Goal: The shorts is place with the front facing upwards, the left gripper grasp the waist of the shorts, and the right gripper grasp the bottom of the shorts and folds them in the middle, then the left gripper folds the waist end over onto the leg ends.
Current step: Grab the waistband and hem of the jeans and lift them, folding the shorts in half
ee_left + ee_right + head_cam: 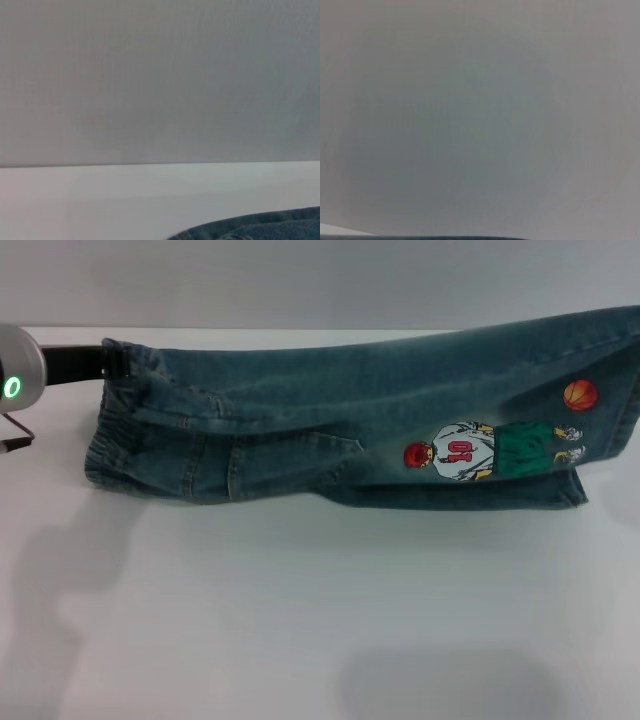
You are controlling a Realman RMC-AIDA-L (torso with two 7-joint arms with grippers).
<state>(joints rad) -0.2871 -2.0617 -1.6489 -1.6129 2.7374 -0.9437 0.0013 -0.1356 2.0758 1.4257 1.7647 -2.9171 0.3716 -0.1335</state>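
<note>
The shorts [340,425] are still being folded lengthwise into a long band across the far part of the white worktop [300,620], running from near its left edge to its right edge. We see the waist [110,445] at the left end and a stitched basketball player [465,450] near the right end. The left gripper [110,362] is at the far corner of the waist, touching the band; we cannot tell whether its claw is closed. The right gripper is not visible.

Head view down over shorts [340,420]; both wrist views toward blank wall
</note>
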